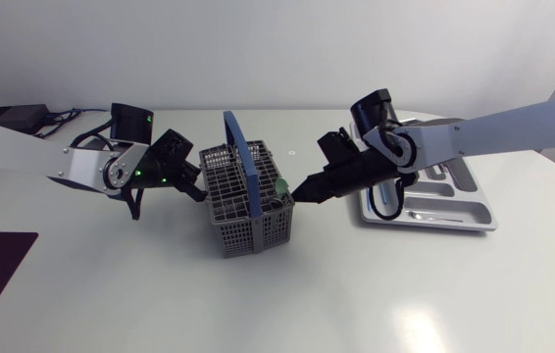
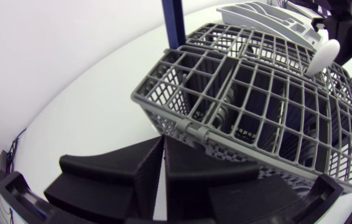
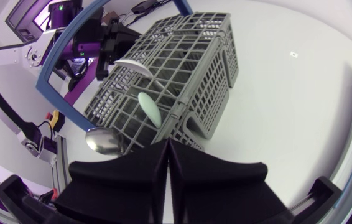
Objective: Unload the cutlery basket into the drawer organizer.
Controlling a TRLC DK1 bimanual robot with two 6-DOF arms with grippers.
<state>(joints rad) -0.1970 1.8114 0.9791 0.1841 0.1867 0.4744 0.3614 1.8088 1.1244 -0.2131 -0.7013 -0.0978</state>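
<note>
- Left gripper (image 2: 163, 147): clenched, its fingers pressed together with nothing between them. It sits low over the worktop (image 1: 376, 294), just beside the basket's left wall.
- Right gripper (image 3: 166, 148): also clenched and empty. Its tip is at the basket's right rim, and I cannot tell whether it touches.
- Basket (image 1: 248, 231): grey mesh, standing upright on the worktop between the two grippers. Its blue handle (image 1: 243, 157) arches over the middle.
- Spoons: three stick up out of the compartments on the right gripper's side.
  - The metal spoon (image 3: 104, 140) is nearest that gripper, with its bowl up.
  - The green spoon (image 3: 149, 107) is just behind the metal one.
  - The white spoon (image 3: 134, 66) is farther in, close to the handle.
- Other compartments: dark, and I cannot tell what they hold.
- Organizer (image 1: 444, 225): a grey tray lying flat on the worktop under the right arm (image 1: 493, 132), apart from the basket on its right. Some cutlery lies in its compartments.
</note>
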